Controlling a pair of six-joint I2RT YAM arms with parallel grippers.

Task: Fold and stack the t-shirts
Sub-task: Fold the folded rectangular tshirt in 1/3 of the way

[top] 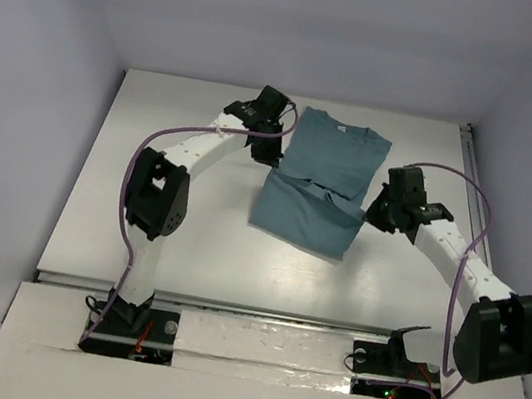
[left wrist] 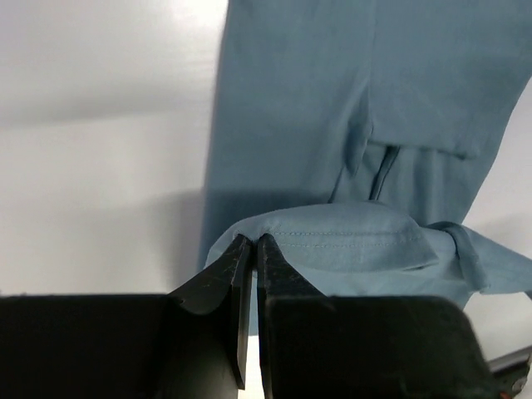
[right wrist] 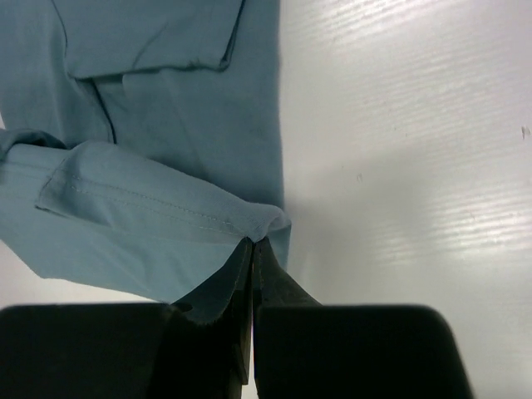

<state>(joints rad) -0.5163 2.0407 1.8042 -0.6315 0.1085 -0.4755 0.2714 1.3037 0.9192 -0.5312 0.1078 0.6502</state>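
Both my jaws were pinched shut on the teal t-shirt [top: 324, 163].
My left gripper [left wrist: 252, 243] and my right gripper [right wrist: 253, 245] each clamped a stitched hem; the cloth lay partly folded on the white table [top: 178, 246], between my two arms.

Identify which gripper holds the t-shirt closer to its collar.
The left gripper: it is shut on the left edge of the t-shirt, up towards the collar. The right gripper pinches the right edge farther down the overhead view.
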